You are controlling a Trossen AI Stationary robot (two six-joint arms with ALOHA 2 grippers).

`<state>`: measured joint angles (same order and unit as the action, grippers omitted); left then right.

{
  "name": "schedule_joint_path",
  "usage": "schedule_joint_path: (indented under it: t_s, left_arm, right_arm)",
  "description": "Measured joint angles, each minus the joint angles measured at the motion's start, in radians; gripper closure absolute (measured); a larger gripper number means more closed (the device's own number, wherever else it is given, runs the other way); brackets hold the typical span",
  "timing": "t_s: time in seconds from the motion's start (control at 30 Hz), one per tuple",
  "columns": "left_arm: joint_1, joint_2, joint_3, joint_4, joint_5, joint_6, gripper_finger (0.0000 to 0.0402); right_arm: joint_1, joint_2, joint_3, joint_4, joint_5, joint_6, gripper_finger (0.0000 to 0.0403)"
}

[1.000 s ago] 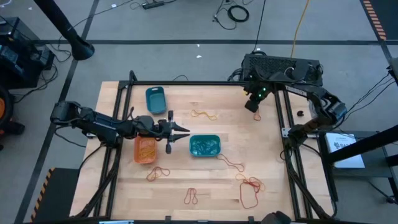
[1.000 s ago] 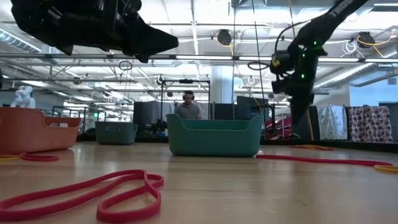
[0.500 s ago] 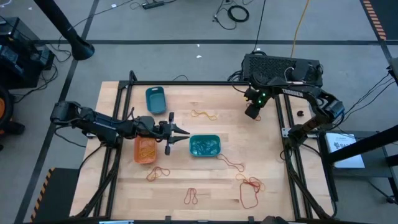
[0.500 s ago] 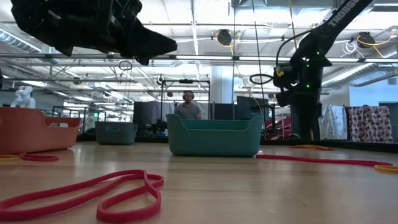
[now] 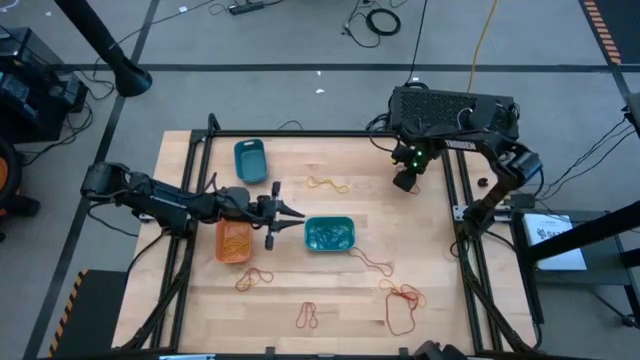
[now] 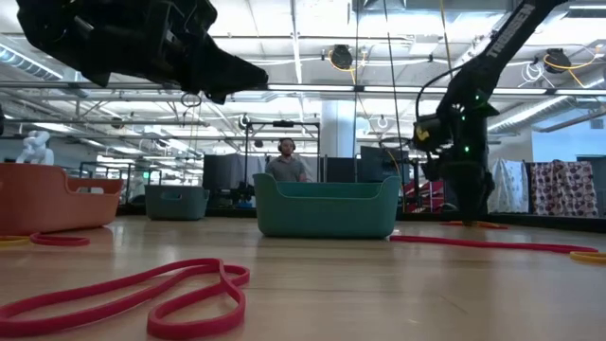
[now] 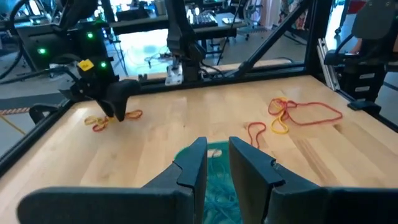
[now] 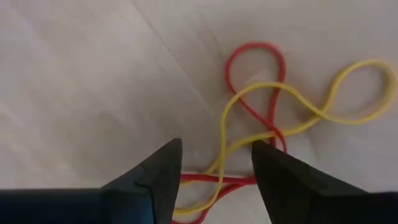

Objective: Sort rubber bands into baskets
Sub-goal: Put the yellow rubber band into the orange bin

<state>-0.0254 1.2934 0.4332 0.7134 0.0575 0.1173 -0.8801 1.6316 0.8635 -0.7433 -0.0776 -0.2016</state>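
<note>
My right arm (image 6: 502, 33) carries white lettering along its upper link, at about one o'clock in the low view; it seems to begin "TROSS". I can read nothing else.

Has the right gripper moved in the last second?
Yes. In the high view the right gripper has come down close to the table top and now hangs open over tangled red and yellow bands.
</note>
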Motion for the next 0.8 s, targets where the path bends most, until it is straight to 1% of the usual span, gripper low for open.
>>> schedule_joint_path:
  t_s: [0.1,0.2,0.27,0.4,0.43,0.63,0.73,0.77,0.8]
  left_arm:
    - [0.000,0.000,0.000,-0.015,0.000,-0.005,0.0326]
    - [0.000,0.000,0.000,-0.017,0.000,-0.005,0.0327]
    - [0.000,0.000,0.000,-0.016,0.000,-0.001,0.0327]
    - [0.000,0.000,0.000,-0.011,0.000,0.001,0.0327]
    - [0.000,0.000,0.000,-0.011,0.000,0.001,0.0326]
    - [0.000,0.000,0.000,-0.011,0.000,0.000,0.0327]
    - [0.000,0.000,0.000,-0.011,0.000,0.000,0.0326]
    - [0.000,0.000,0.000,-0.011,0.000,0.000,0.0327]
    - [0.000,0.000,0.000,-0.010,0.000,0.001,0.0326]
  right_arm:
    - [-0.011,0.047,0.004,0.002,0.009,0.000,0.0218]
    - [0.002,0.058,0.010,-0.003,0.035,-0.005,0.0244]
    - [0.005,0.053,0.013,-0.001,0.044,-0.022,0.0281]
    - [0.002,0.014,0.007,0.000,0.048,-0.055,0.0378]
    - [0.003,-0.002,0.006,-0.002,0.047,-0.065,0.0390]
    - [0.002,-0.149,0.007,-0.021,0.036,-0.079,0.0400]
    - [0.002,-0.246,0.007,-0.025,-0.042,-0.080,0.0400]
    - [0.002,-0.278,0.007,-0.028,-0.083,-0.080,0.0400]
    - [0.002,-0.310,0.007,-0.029,-0.147,-0.084,0.0401]
